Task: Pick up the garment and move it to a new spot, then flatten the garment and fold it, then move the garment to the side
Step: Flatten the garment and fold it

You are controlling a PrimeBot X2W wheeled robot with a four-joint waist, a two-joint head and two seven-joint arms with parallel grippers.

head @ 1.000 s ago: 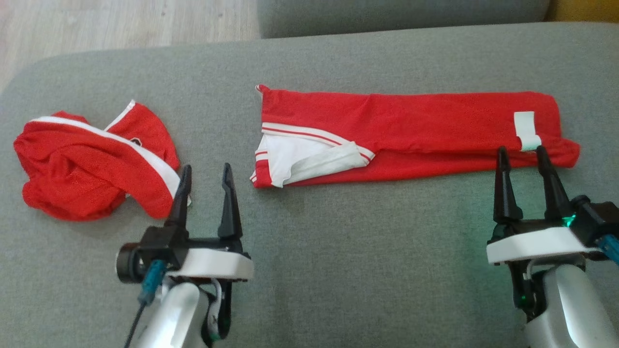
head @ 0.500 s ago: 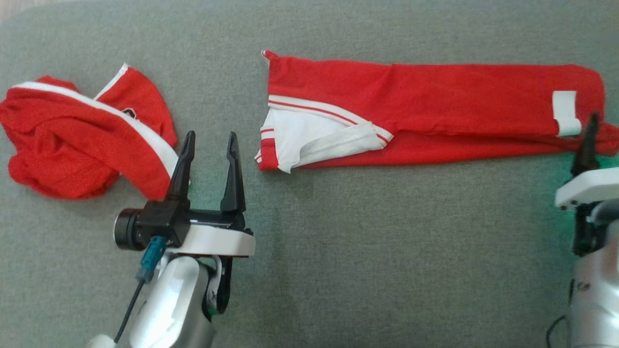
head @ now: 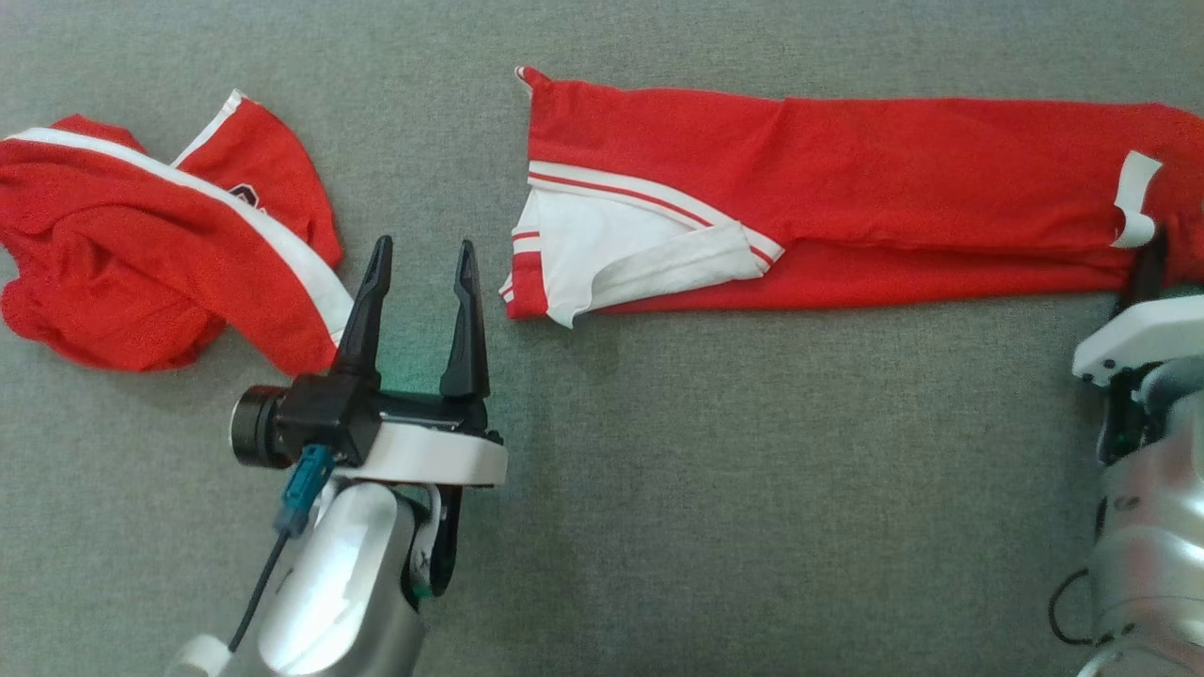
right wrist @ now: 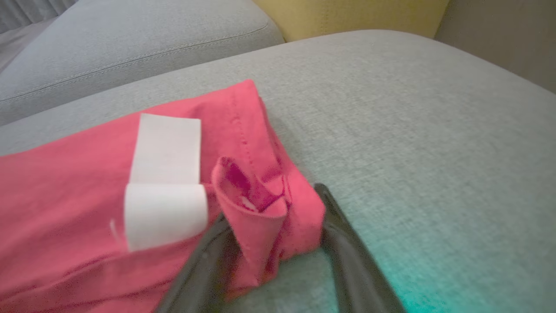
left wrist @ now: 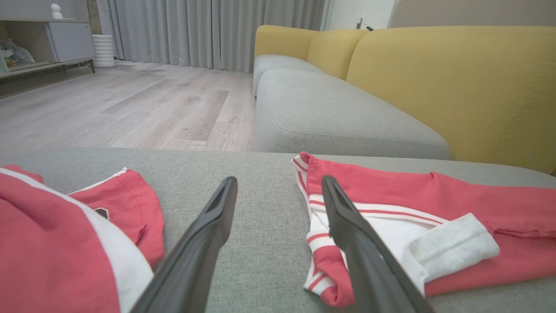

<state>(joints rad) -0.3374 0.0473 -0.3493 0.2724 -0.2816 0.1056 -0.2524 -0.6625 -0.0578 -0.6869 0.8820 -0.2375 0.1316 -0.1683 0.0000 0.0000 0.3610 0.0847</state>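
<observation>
The left gripper (head: 423,246) is hovering low over the grey cushion (head: 752,489). Its pale forearm is rising from the lower left of the head view, and its 2 dark fingers are pointing away from the robot, spread wide with nothing between them. It is sitting in the gap between a crumpled red cloth (head: 141,273) on its left and the near left end of the garment (head: 847,179).

The right gripper (right wrist: 271,217) is reaching in from the lower right, with most of its arm cut off by the head view's edge. Its fingers are straddling the garment's near right corner, just beside the white label (right wrist: 167,174). Red cloth is bunching up between them and touching both (1 finger is partly hidden behind the fold). They are still closing on it.

The garment is lying flat in a long band across the cushion, with its white-lined end turned open at the left.

Beyond it, in the left wrist view, a yellow backrest (left wrist: 456,87), a wooden floor (left wrist: 130,100) and grey curtains (left wrist: 208,30) are showing.
</observation>
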